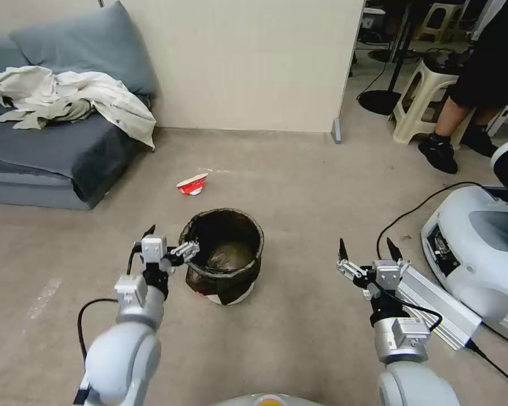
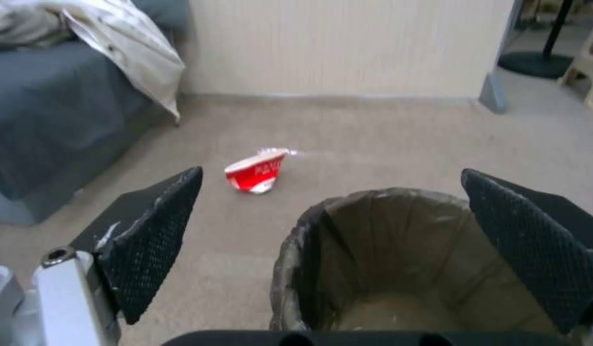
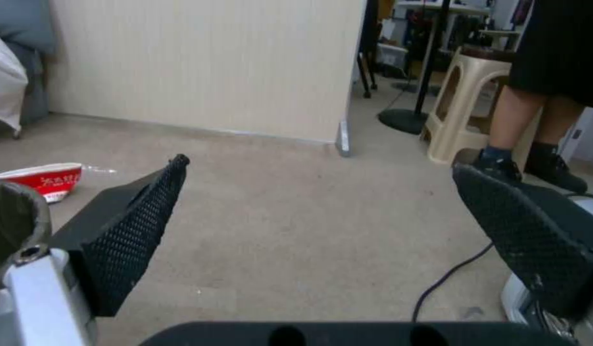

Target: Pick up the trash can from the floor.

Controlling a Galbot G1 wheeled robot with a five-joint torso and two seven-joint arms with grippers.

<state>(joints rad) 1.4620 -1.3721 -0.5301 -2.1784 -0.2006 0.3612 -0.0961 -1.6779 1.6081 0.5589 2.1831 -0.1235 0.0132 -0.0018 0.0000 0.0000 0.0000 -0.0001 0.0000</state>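
While the trash can [image 1: 223,256] stands upright on the floor [image 1: 299,186] in front of the robot, the left gripper [image 1: 169,239] is held at its left rim with the fingers spread wide. In the left wrist view, the near wall of the trash can [image 2: 380,259] is seen between the two black textured pads [image 2: 159,230], one pad outside the rim and the other over the opening; nothing is gripped, and contact with the liner cannot be told. The dark bag liner is folded over the rim, and a strip of white base is visible low on the front. A crushed red-and-white paper cup [image 1: 192,184] lies on the floor beyond the can, apart from it. The right gripper [image 1: 368,252] is held above bare floor to the right, well apart from the can, its fingers likewise wide open and empty. A grey sofa [image 1: 45,146] with a pale cloth [image 1: 73,98] draped over it is seen at the far left, a white machine [image 1: 480,248] with a black cable at the right, and a beige wall panel behind.
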